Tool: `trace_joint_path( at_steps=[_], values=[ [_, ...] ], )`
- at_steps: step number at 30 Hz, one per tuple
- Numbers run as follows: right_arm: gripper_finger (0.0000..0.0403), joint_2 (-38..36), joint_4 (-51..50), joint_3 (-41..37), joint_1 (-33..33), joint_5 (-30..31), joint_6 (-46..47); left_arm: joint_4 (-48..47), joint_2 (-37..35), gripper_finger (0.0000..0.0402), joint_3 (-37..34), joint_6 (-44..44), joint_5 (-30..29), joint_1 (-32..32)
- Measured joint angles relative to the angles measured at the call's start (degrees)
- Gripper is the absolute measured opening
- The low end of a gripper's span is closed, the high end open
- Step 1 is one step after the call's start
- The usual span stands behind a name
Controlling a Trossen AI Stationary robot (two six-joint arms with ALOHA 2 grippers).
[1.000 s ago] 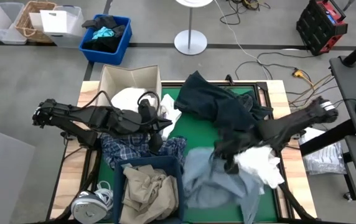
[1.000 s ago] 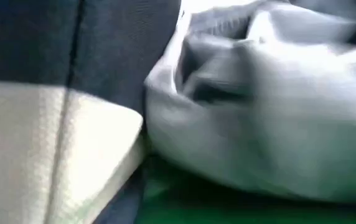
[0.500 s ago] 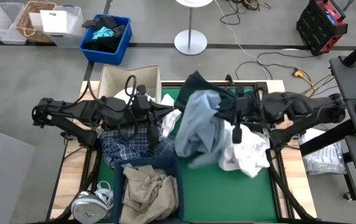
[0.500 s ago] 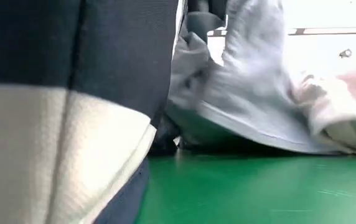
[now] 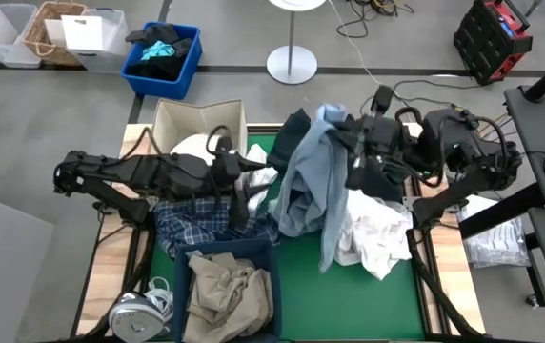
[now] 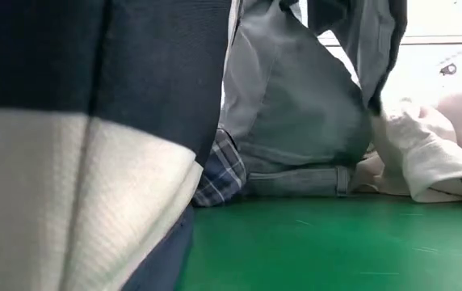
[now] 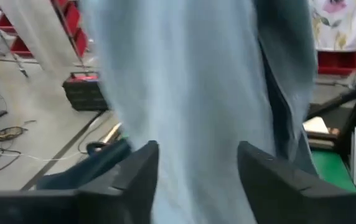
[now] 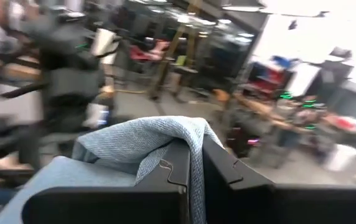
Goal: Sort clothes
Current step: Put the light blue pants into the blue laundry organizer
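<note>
My right gripper is shut on the light blue denim and holds it high over the far middle of the green mat. My left gripper stands open just left of the hanging denim, with cloth filling the view between its fingers. A white shirt lies heaped on the mat under the right arm. The dark navy piece lies behind the denim. The blue-white plaid shirt lies under the left arm. Tan trousers sit in the near blue bin. My right gripper pinches a fold of the denim between its two fingers, and the cloth drapes over their tips. The fingers come roughly level from the table's right. The denim hangs slack below them, its lower end resting on the mat. My left gripper: whether its open fingers touch the denim, I cannot tell.
A beige box holding a white garment stands at the far left of the table. The near blue bin sits at the front left; its wall blocks the left half of the low view. A second blue bin and a lamp base stand on the floor beyond.
My right gripper has risen and swung toward the far edge with the denim. The denim has come up off the near mat and now hangs in a long drape. The white shirt has been drawn a little toward the far edge.
</note>
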Motion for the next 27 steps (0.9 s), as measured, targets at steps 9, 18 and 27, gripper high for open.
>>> trace_joint_path(
  at_steps=[9,18,27],
  values=[
    [0.0011,10.98,0.32,18.58,-0.11,8.42,-14.44,0.02,2.46,0.0262,-0.02,-0.07,-3.66,0.57],
    [0.0011,13.59,8.14,22.45,-0.46,8.66,-20.44,-1.21,3.00,0.0255,-0.04,-0.09,-11.63,2.18],
    [0.0012,13.51,9.17,22.92,-0.92,10.87,-18.24,2.11,5.32,0.0085,-0.04,4.78,-9.98,3.74]
  ],
)
